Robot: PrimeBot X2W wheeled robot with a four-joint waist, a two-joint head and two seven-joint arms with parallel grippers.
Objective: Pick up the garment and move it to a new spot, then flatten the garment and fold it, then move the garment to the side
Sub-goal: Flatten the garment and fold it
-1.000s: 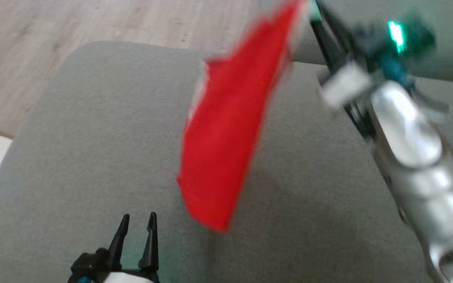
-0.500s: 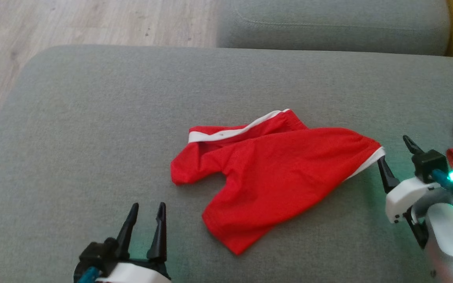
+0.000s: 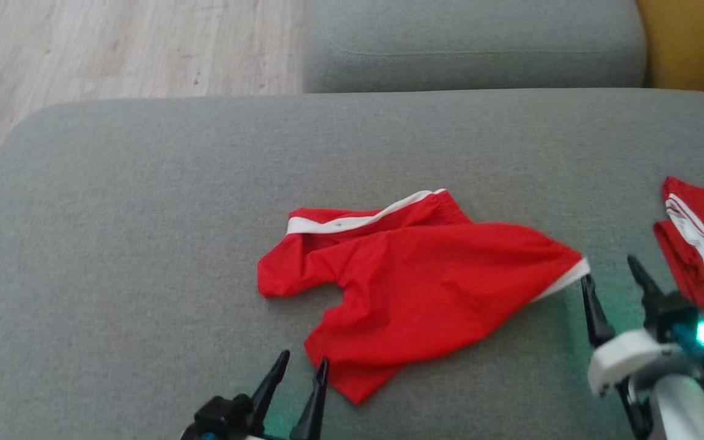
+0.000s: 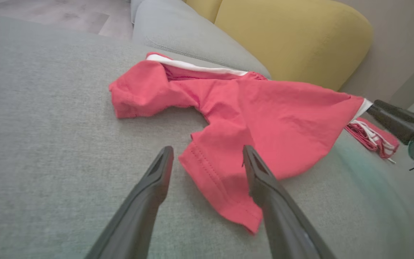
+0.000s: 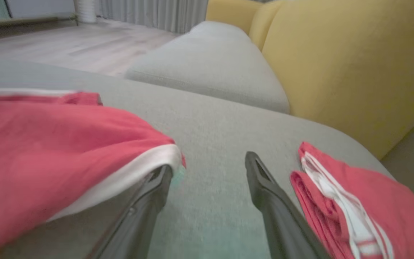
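Head view shows the garment [image 3: 413, 287] rumpled on the cushion [image 3: 144, 244], left gripper [image 3: 304, 357] wide and empty at its near hem [image 3: 343, 380], right gripper [image 3: 608, 269] wide at the white band [image 3: 563, 282] — so pinch both edges low and draw them apart evenly.

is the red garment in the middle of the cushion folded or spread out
Spread out but rumpled, not folded: the red garment lies loose on the grey cushion, one leg bunched, wrinkles across it.

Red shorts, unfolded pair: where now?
The red shorts lie mid grey cushion in the head view, hem by the left hand, white-trimmed corner beside the right hand, left of a folded red garment.
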